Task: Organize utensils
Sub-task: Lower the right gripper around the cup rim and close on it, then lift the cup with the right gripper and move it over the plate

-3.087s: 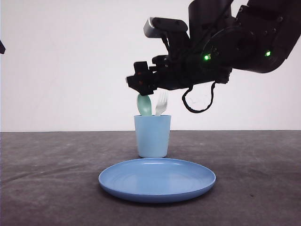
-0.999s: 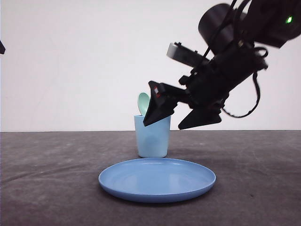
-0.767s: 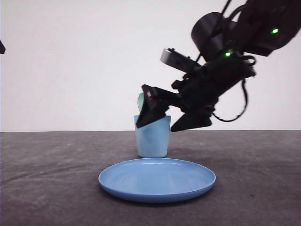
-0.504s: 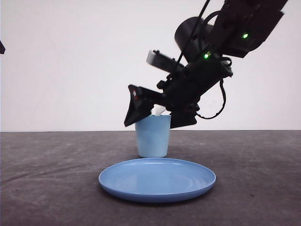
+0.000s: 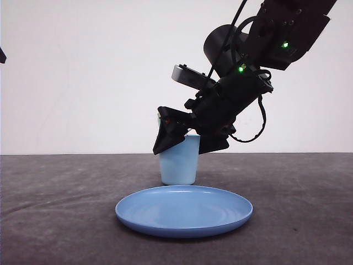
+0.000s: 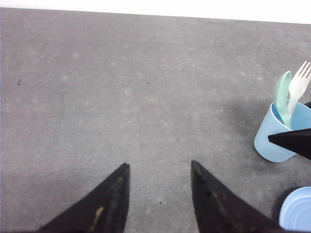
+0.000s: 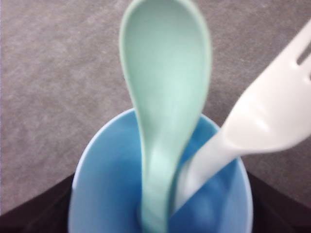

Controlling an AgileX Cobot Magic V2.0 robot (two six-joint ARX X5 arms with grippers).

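Observation:
The mint-green spoon (image 7: 165,97) and the white fork (image 7: 265,121) stand bowl and tines up inside the light blue cup (image 7: 85,189). The left wrist view has the same spoon (image 6: 282,97), fork (image 6: 297,87) and cup (image 6: 277,143) off to one side. My right gripper (image 5: 183,146) is open and tilted down over the cup (image 5: 179,163), one finger on each side of its rim, holding nothing. Its fingers (image 7: 34,213) show dark at both sides of the cup. My left gripper (image 6: 159,167) hangs open over bare table, well away from the cup.
A round blue plate (image 5: 184,211) lies flat on the grey table just in front of the cup, and its edge (image 6: 297,211) shows in the left wrist view. A white wall stands behind the table.
The right gripper has swung down from above the cup and now straddles its top. In the front view it now covers the spoon and fork.

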